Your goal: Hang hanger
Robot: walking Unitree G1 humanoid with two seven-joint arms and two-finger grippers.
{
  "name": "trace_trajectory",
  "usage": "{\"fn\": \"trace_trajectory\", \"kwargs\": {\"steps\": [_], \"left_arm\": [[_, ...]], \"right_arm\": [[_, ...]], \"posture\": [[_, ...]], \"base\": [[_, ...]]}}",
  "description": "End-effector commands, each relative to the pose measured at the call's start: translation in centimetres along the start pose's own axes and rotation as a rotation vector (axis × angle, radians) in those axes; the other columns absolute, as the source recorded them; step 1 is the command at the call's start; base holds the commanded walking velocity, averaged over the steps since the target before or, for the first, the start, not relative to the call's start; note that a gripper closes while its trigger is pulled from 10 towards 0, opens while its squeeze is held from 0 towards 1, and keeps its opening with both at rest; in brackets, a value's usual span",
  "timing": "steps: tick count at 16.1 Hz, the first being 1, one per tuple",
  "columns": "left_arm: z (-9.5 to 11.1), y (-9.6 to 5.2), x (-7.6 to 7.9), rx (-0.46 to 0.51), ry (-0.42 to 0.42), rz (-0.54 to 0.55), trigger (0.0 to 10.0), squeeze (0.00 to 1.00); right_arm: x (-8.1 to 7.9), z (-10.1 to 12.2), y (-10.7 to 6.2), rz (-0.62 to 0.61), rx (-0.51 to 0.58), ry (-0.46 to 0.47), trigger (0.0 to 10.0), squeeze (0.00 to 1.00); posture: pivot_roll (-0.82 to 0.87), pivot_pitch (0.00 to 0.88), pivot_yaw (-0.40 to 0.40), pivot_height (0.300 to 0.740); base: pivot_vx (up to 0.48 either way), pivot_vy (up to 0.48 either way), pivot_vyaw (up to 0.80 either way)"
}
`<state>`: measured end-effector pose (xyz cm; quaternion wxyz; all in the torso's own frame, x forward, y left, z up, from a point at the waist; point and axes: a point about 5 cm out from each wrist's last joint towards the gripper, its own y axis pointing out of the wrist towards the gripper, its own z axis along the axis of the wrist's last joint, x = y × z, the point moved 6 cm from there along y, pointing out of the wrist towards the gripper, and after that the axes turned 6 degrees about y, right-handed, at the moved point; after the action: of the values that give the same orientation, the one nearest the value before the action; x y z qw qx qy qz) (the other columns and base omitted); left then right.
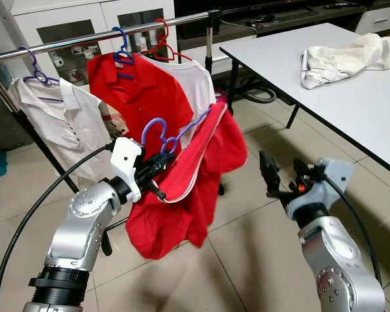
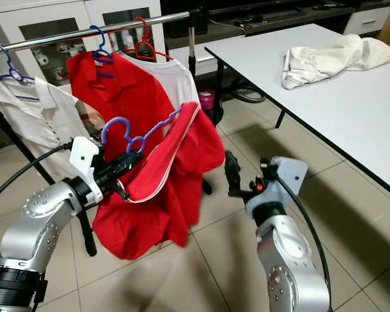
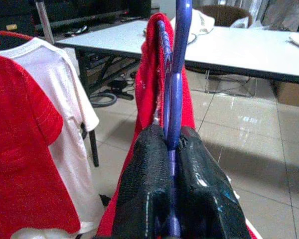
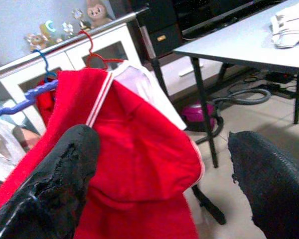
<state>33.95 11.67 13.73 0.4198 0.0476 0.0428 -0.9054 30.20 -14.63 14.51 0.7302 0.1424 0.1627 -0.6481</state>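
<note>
Left gripper point(image 1: 157, 170) fingers pinch curvy blue plastic hanger point(image 1: 172, 133) draped with red shirt point(image 1: 188, 188); right gripper point(image 1: 279, 175) fingers spread.

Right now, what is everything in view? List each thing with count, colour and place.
held hanger: one, blue, clamped in the left gripper, hook free of the rail
held garment: one, red with white trim, draped on that hanger
clothes rail: one, metal, ahead of the robot
hung shirts: three on the rail: beige shirt, red shirt, white shirt
table: one, white, to the robot's right
crumpled cloth: one, cream, on the table
cabinet: one, white, behind the rail
left gripper: fingers shut on the hanger
right gripper: fingers open, beside the held garment
</note>
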Motion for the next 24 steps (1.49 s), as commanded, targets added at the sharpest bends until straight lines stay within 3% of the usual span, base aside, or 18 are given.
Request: {"fn": "trace_trajectory", "kwargs": {"steps": [1,8,11,14,16,18,19,23,24], "left_arm": [[2.3,0.1,-0.3,0.075,0.035,-0.006,0.0,0.0],[2.9,0.6,1.0,0.061,0.078,-0.097,0.0,0.0],[3.2,1.0,1.2,0.072,0.082,-0.098,0.0,0.0],[3.2,1.1,1.2,0.069,0.101,-0.097,0.0,0.0],[3.1,1.2,1.3,0.069,0.11,-0.099,0.0,0.0],[3.2,1.3,1.4,0.074,0.112,-0.098,0.0,0.0],[3.3,1.4,1.3,0.075,0.113,-0.097,0.0,0.0],[3.4,1.6,1.5,0.08,0.123,-0.107,0.0,0.0],[3.5,1.8,1.8,0.082,0.127,-0.121,0.0,0.0]], "right_arm": [[0.0,0.3,0.1,0.005,0.004,0.016,10.0,0.0],[-2.8,2.7,3.4,0.189,0.063,-0.146,10.0,0.0],[-2.8,3.2,5.3,0.163,0.054,-0.046,10.0,0.0],[-4.2,2.8,5.6,0.218,0.013,0.127,10.0,0.0],[-4.4,2.3,5.9,0.213,-0.022,0.15,10.0,0.0],[-5.1,2.0,6.0,0.25,-0.036,0.004,10.0,0.0],[-5.5,1.3,5.9,0.274,-0.054,-0.156,10.0,0.0],[-5.8,0.4,6.2,0.263,-0.081,-0.271,10.0,0.0],[-5.2,0.4,6.8,0.211,-0.08,-0.269,10.0,0.0]], "posture": [[-0.21,0.0,0.048,0.74],[-0.21,0.0,0.064,0.74],[-0.21,0.0,0.06,0.74],[-0.2,0.0,0.056,0.74],[-0.21,0.0,0.056,0.74],[-0.21,0.0,0.057,0.74],[-0.21,0.0,0.058,0.74],[-0.21,0.0,0.057,0.74],[-0.21,0.0,0.056,0.74]], "base": [[0.0,0.0,0.0],[0.0,0.0,0.0],[0.0,0.0,0.0],[0.0,0.0,0.0],[0.0,0.0,0.0],[0.0,0.0,0.0],[0.0,0.0,0.0],[0.0,0.0,0.0],[0.0,0.0,0.0]]}}
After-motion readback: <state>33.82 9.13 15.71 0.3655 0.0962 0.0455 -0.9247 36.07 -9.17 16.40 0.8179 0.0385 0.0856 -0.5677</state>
